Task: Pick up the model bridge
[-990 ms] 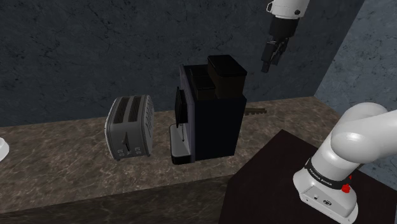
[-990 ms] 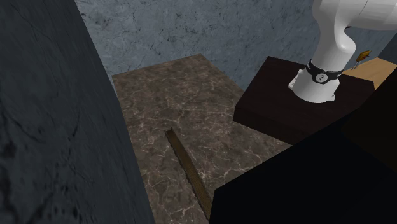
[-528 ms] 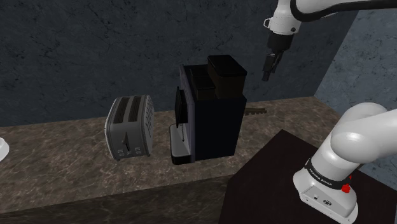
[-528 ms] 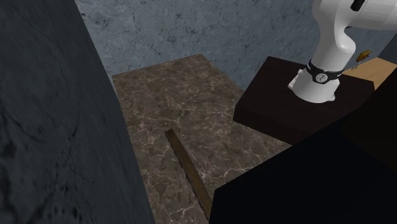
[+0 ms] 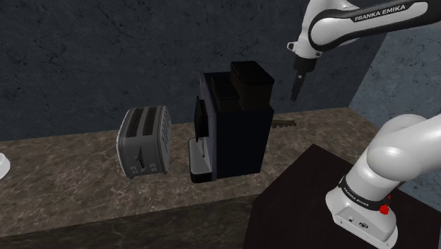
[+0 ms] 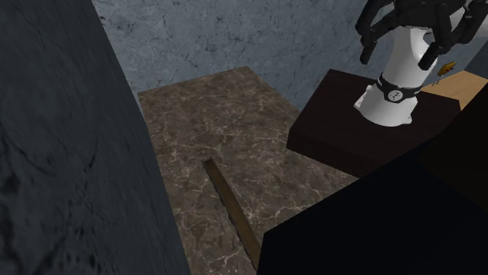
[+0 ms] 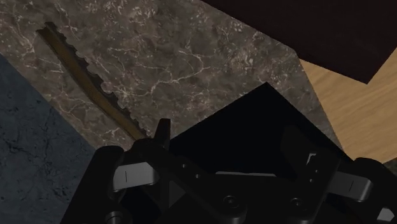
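The model bridge (image 5: 284,124) is a long, thin brown strip lying flat on the marble counter, behind the black coffee machine (image 5: 233,124) and close to the back wall. It also lies lengthwise along the dark wall in the second exterior view (image 6: 231,199), and its notched edge is plain in the wrist view (image 7: 89,83). My gripper (image 5: 295,92) hangs high above the counter, over the bridge's end and beside the coffee machine's top, pointing down. From the second exterior view the gripper (image 6: 397,53) is open, fingers spread and holding nothing. One fingertip (image 7: 162,129) stands near the bridge's near end.
A grey toaster (image 5: 145,140) stands to the left of the coffee machine in the shoulder view. The dark stand (image 5: 318,205) fills the lower right. A blue-grey wall (image 6: 235,39) closes the counter's far corner. Wooden floor (image 7: 356,83) lies beyond the counter's edge.
The arm has swung over, so the gripper now sits a little lower and points straight down. It has come into the second exterior view at the upper right. The bridge has not moved.
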